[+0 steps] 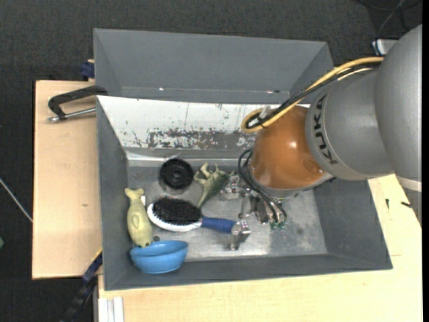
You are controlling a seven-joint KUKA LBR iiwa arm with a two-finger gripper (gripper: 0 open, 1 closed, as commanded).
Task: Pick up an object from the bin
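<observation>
My gripper (242,231) hangs low over the bin floor, right of the middle, just under the orange wrist cover. The blue handle of a hairbrush (175,215) with a white oval head and black bristles ends right at the gripper's left side. A green toy dinosaur (211,183) lies just up and left of the gripper. Whether anything is held cannot be made out.
A black round disc (176,173) lies near the back wall. A pale yellow animal figure (137,219) stands along the left wall, and a blue bowl (159,256) sits in the front left corner. The arm covers the bin's right back part.
</observation>
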